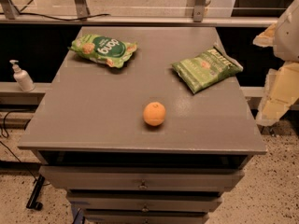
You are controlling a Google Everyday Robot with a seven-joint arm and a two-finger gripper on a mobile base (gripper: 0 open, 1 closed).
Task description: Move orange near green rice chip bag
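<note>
The orange (154, 114) lies on the grey cabinet top (93, 111), a little right of centre and toward the front edge. The green rice chip bag (103, 50), light green with a dark green oval and white letters, lies flat at the back left. My gripper (279, 94) is a pale white and cream shape at the right edge of the view, beyond the cabinet's right side. It is far from the orange and holds nothing that I can see.
A darker, speckled green chip bag (207, 68) lies at the back right of the top. A white pump bottle (21, 76) stands on a ledge to the left. Drawers (142, 185) are below the front edge. A rail and cables run behind.
</note>
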